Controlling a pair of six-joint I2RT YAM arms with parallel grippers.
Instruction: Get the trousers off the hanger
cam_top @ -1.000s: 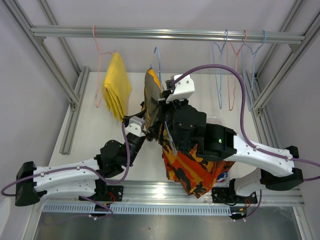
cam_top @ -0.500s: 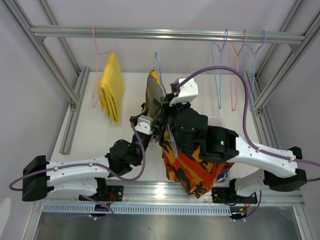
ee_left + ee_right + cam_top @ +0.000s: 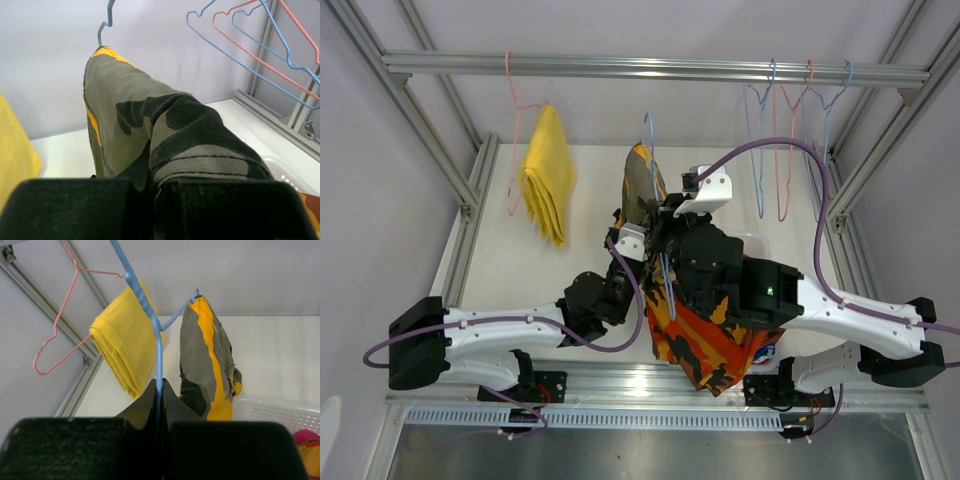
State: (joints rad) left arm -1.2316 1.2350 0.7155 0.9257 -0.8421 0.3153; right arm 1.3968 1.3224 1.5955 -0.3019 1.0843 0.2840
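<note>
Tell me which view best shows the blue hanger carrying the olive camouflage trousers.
The right wrist view: the blue hanger runs down into the shut right gripper, with the olive camouflage trousers draped on it. The top view shows it thin and partly covered; the left wrist view shows only its hook.

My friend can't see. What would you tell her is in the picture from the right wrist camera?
The right end effector is shut on the wire of a blue hanger, with olive-yellow camouflage trousers draped over that hanger behind it. To the left, folded yellow trousers hang on a pink hanger.
</note>
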